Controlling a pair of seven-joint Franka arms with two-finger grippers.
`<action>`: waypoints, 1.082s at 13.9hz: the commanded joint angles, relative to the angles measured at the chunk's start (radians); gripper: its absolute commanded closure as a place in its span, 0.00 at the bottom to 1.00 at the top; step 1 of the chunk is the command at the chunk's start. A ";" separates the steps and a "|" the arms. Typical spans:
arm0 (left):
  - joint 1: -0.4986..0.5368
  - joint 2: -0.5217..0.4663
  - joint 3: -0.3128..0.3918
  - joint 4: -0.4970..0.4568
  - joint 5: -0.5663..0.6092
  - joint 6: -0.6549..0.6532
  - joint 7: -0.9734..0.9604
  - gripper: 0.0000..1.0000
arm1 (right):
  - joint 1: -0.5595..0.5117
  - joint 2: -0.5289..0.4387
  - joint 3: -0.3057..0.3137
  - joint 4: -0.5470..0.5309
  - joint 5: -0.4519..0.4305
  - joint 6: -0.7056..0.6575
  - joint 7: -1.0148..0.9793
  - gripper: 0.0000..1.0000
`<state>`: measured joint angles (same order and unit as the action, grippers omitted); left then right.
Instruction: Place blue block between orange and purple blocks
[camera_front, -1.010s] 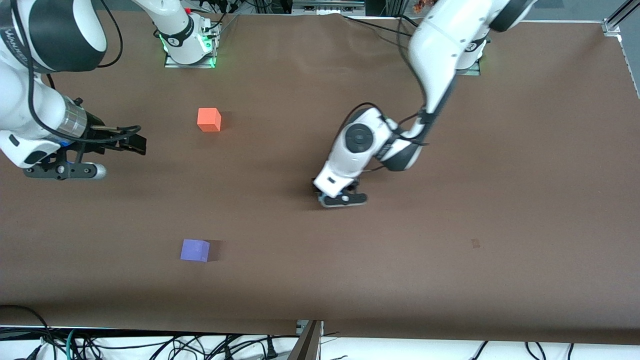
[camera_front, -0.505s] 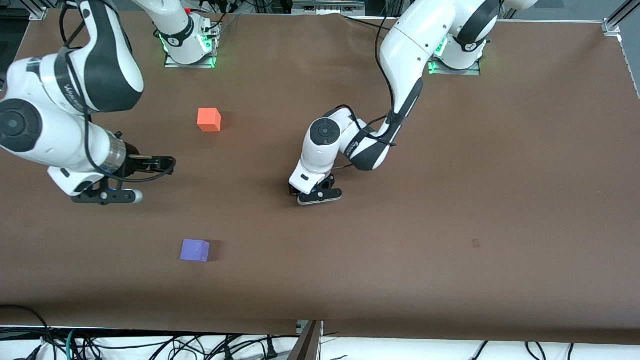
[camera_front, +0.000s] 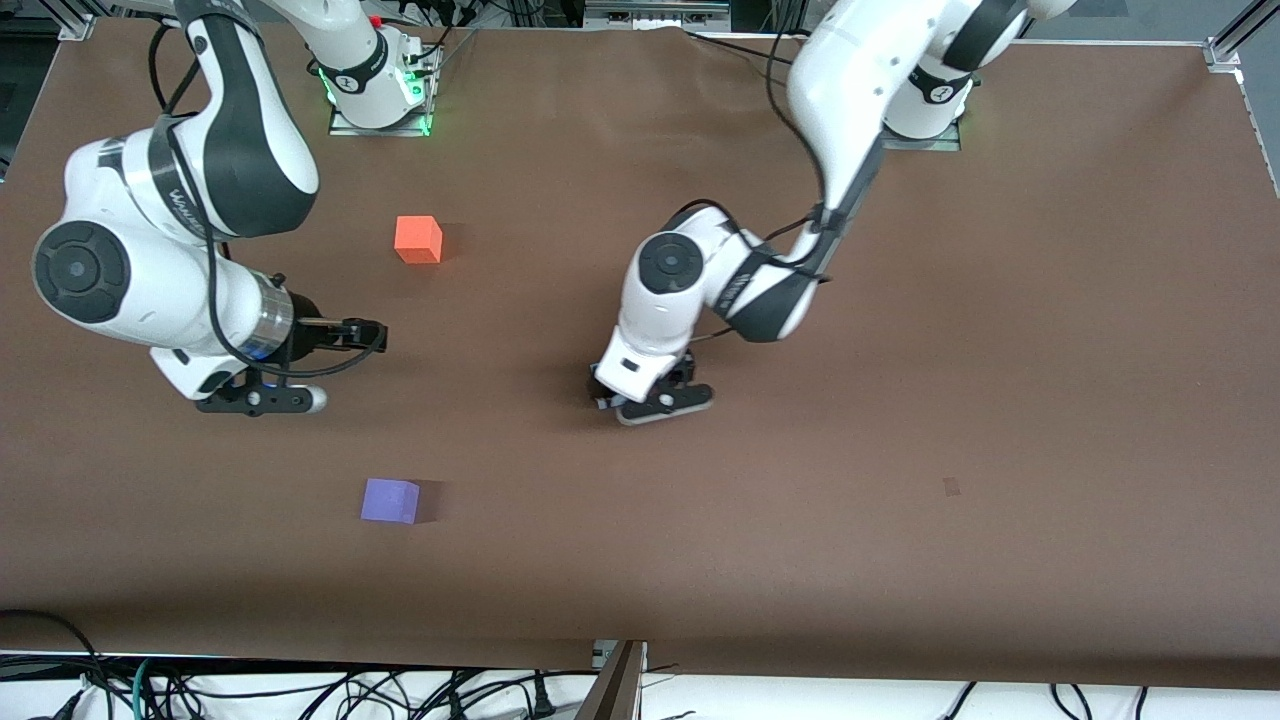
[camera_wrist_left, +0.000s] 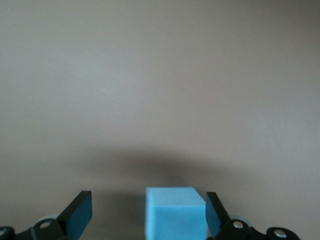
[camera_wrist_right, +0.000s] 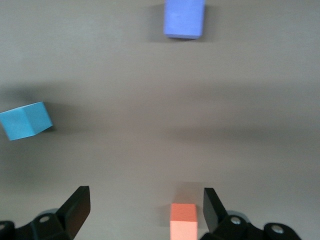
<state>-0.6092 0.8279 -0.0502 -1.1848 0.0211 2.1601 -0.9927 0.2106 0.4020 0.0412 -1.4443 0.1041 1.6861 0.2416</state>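
Observation:
The blue block sits on the brown table between the open fingers of my left gripper, close to one finger. In the front view my left gripper is low over the table's middle and hides the block. The block also shows in the right wrist view. The orange block lies farther from the camera, and the purple block lies nearer, both toward the right arm's end. My right gripper is open and empty beside the gap between them. The right wrist view shows the orange block and the purple block.
The arm bases stand along the table's top edge. Cables hang beneath the table edge nearest the camera. A small dark mark is on the table toward the left arm's end.
My right arm has swung in from the table's end toward the gap between the orange and purple blocks. My left gripper has shifted slightly sideways and back, rising a little.

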 joint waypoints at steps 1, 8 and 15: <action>0.151 -0.133 -0.058 -0.036 -0.032 -0.176 0.116 0.00 | 0.064 0.009 -0.003 0.001 0.017 0.030 0.106 0.00; 0.414 -0.534 -0.062 -0.251 -0.030 -0.538 0.463 0.00 | 0.269 0.148 -0.003 0.007 0.019 0.261 0.318 0.00; 0.621 -0.883 -0.062 -0.724 -0.018 -0.351 0.706 0.00 | 0.417 0.290 -0.004 0.008 0.005 0.506 0.401 0.00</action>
<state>-0.0110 0.0619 -0.0996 -1.7152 0.0196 1.7008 -0.3153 0.6057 0.6633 0.0473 -1.4469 0.1101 2.1595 0.6296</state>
